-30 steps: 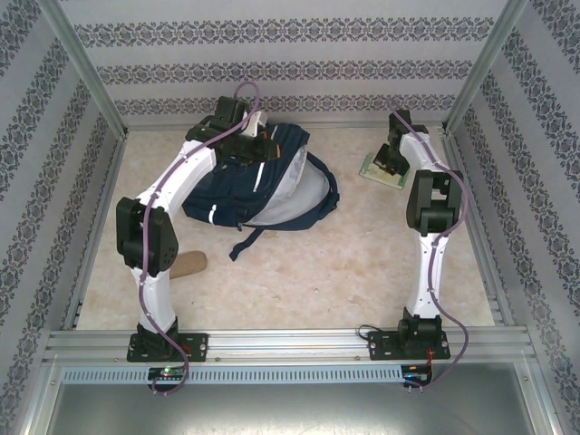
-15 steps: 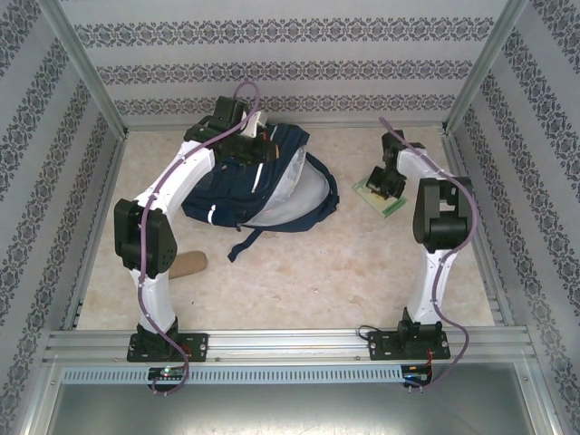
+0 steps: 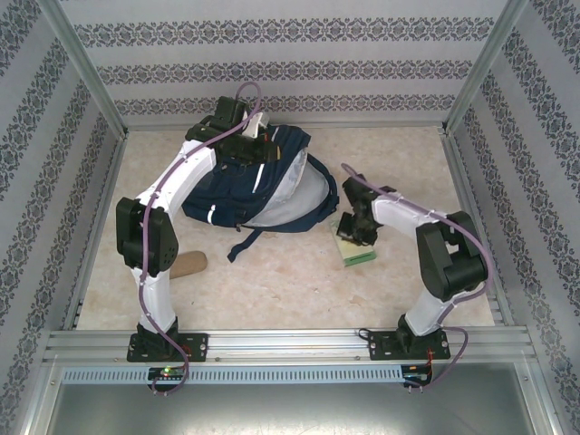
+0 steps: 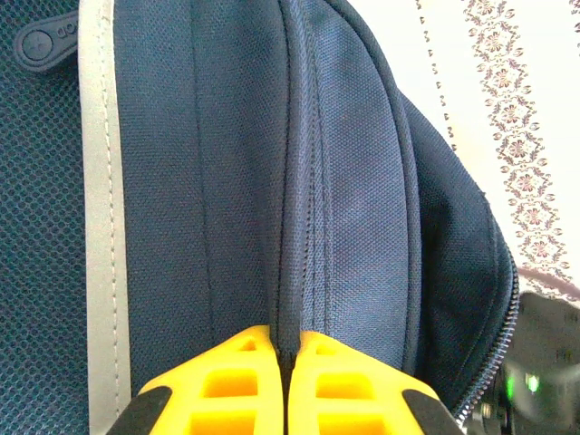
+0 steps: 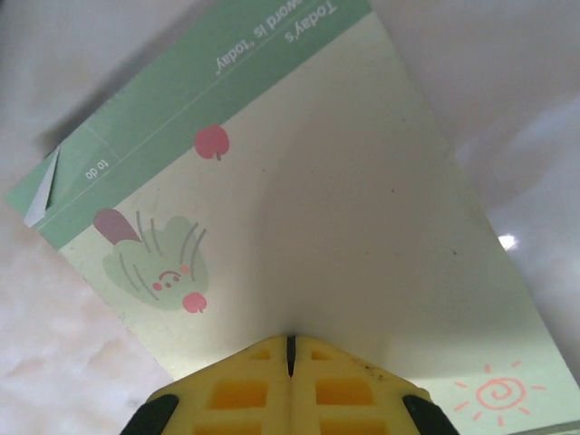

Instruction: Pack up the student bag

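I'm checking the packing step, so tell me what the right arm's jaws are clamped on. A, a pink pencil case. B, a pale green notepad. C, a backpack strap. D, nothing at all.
D: the right wrist view shows the right arm's jaws closed together on nothing, their tips on top of the pale green notepad, which is printed with a small apple and a sun.

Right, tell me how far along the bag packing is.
Done: the student bag lies with its main compartment gaping, pale lining showing. In hand: the left hand pinches a fold of the bag's fabric, and the right hand is empty, sliding a green notepad just beside the opening. Left: the notepad is not yet inside, and a tan item lies on the table.
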Robot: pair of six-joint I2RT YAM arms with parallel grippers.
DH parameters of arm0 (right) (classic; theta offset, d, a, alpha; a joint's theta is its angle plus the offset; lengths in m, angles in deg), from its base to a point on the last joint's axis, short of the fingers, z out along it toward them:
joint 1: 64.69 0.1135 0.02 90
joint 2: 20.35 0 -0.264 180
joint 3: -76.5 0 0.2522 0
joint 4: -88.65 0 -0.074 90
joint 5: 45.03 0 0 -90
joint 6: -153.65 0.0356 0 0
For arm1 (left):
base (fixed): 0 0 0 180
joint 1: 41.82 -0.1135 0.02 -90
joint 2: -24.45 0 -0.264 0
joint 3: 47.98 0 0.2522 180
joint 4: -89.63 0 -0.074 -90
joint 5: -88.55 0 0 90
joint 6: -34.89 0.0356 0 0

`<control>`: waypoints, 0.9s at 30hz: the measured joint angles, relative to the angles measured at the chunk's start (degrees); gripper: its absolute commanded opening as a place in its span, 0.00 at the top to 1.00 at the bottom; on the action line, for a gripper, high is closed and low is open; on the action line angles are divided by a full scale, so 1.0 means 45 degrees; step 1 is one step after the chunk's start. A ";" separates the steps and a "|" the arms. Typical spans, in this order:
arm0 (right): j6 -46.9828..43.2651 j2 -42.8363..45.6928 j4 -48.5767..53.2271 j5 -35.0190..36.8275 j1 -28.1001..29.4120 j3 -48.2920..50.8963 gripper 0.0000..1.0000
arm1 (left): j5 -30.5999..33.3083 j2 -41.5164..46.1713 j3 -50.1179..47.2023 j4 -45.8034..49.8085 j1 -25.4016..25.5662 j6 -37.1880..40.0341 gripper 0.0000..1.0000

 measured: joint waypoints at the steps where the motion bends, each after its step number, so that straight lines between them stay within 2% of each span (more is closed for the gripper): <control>1: 0.0287 0.0097 -0.0117 -0.0005 0.0393 0.0117 1.00 | -0.0005 0.0000 -0.0005 -0.0005 0.0000 0.0000 0.90; 3: 0.0709 0.0204 -0.0243 -0.0019 0.1098 0.0194 0.90 | -0.0005 0.0000 -0.0015 -0.0005 0.0000 0.0000 0.89; 7: 0.1064 0.0568 0.0063 0.0262 0.2084 0.0180 0.83 | -0.0092 0.0000 -0.0165 -0.0078 0.0000 -0.0010 0.84; 15: 0.0777 0.2773 0.0675 0.0928 0.1209 0.0597 0.75 | -0.0364 0.0306 -0.1190 -0.0437 0.0393 -0.0160 0.75; 21: -0.0029 0.2574 0.0471 0.0680 0.0792 0.1083 0.81 | 0.0049 0.1297 -0.2608 -0.0724 0.1307 -0.0525 0.75; 27: -0.0627 0.2409 0.0136 0.0325 0.0797 0.1302 0.80 | 0.0549 0.1778 -0.3696 -0.1171 0.2482 -0.0869 0.76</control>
